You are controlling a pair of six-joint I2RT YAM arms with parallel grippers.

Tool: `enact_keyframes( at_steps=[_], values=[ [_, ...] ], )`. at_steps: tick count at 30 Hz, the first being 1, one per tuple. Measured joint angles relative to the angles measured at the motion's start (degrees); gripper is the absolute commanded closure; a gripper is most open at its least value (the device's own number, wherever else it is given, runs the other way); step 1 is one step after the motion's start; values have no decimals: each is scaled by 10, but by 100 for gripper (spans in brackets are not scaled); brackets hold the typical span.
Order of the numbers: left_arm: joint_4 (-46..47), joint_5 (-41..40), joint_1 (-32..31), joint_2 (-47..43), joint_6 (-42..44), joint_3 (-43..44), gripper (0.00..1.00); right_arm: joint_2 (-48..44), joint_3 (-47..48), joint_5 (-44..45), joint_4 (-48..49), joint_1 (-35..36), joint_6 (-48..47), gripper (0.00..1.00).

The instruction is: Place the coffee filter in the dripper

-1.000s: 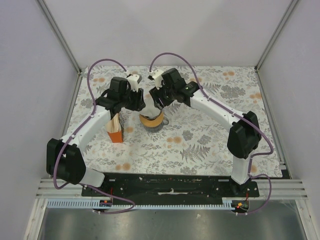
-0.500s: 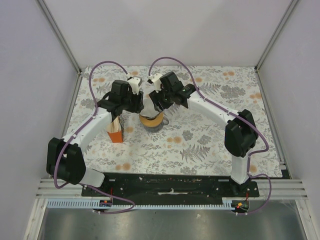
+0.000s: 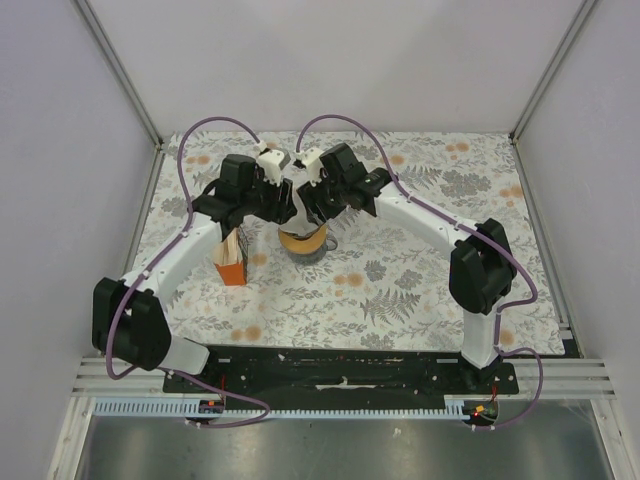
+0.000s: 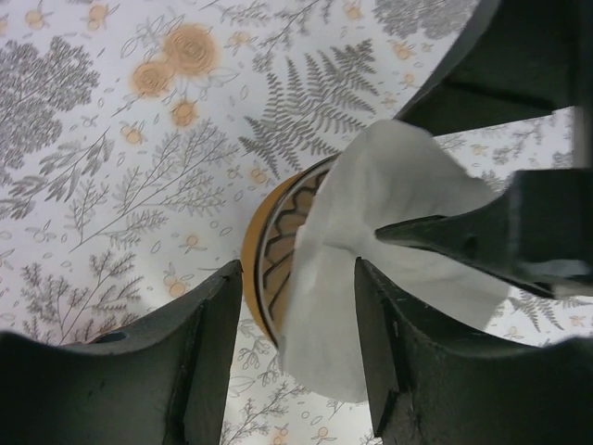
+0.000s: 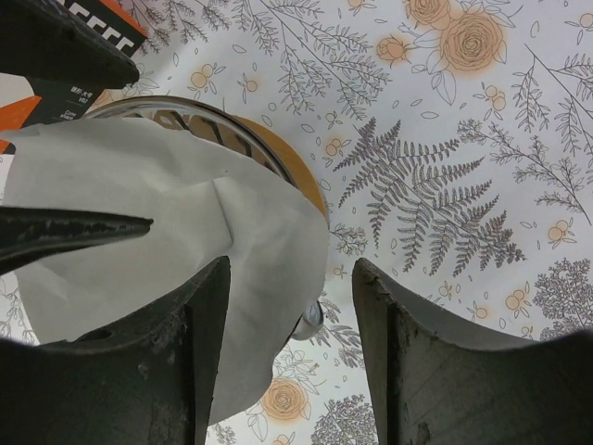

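At the left of the flowered table point(image 3: 430, 290) an orange-and-white packet point(image 3: 231, 262) is seen, near the dripper point(image 4: 258, 250) but apart from it. The left gripper point(image 4: 298, 269) is held over the dripper with its jaws spread. The lower edge of the coffee filter point(image 4: 371, 195) is seen in the gap between them, against one finger, and no pinch is shown. The coffee filter, opened and somewhat crumpled, is draped over the dripper, so that most of the orange rim and dark ribbed cone is covered and only the front side is left bare. Whether the paper is seated inside cannot be told. On the right, the right gripper point(image 5: 292, 264) is set at the same paper, its jaws likewise parted with the paper's edge between them and nothing clamped.
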Motion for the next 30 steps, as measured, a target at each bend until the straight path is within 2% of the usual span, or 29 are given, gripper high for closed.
enact_keyframes(
  at_steps=[4,6,9,13,17,21,27,30],
  values=[
    [3,25,0,3,2,16,42,0,-2,-6,2,0,0,37],
    [5,29,0,12,5,24,45,0,-3,-10,2,0,0,38],
    [9,31,0,27,7,26,53,0,-4,-16,3,-2,3,38],
    [9,26,0,47,12,26,72,0,-7,-19,6,-3,3,38],
    [11,14,0,50,16,26,80,0,-13,-22,11,-3,3,39],
    [16,6,-3,48,17,26,78,0,-21,-24,15,-5,3,39],
    [17,3,-4,42,26,18,54,-2,-22,-28,17,-5,3,37],
    [17,4,-4,39,31,17,48,-7,-22,-30,17,-6,3,37]
  ],
)
